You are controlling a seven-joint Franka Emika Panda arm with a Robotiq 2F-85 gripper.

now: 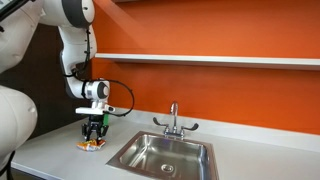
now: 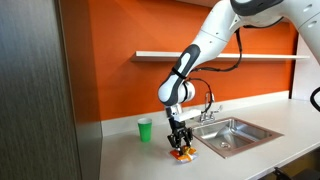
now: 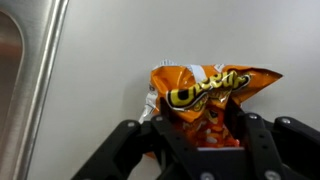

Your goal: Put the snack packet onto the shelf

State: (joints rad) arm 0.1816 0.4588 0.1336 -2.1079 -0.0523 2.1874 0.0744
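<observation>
**At the surface, beside the sink: hand pinching the snack packet**

Hand (image 3: 198, 138) points down at a tilt and its fingers (image 3: 258, 135) are closed in on the lower part of the snack packet (image 3: 205, 92). Wrist view shows the foil bunched up between them. In both exterior views the hand (image 1: 93, 128) (image 2: 179, 140) sits right on top of the packet (image 1: 91, 146) (image 2: 184, 154). The packet is at surface (image 2: 125, 158) level, and I can't tell whether it has cleared the surface or is touching it.

The packet is orange with yellow lettering, and crumpled. It is toward the front edge of the surface, just beside the sink (image 2: 235, 133) rim. That rim also shows at the left of the wrist view (image 3: 25, 60).

Green cup (image 2: 145, 129) stands upright near the back edge, apart from the packet on the side away from the sink. Faucet (image 1: 173, 120) is at the back of the sink.

Shelf (image 1: 200, 59) (image 2: 205, 55) is a white board on the orange wall (image 1: 230, 95), well above the hand.
</observation>
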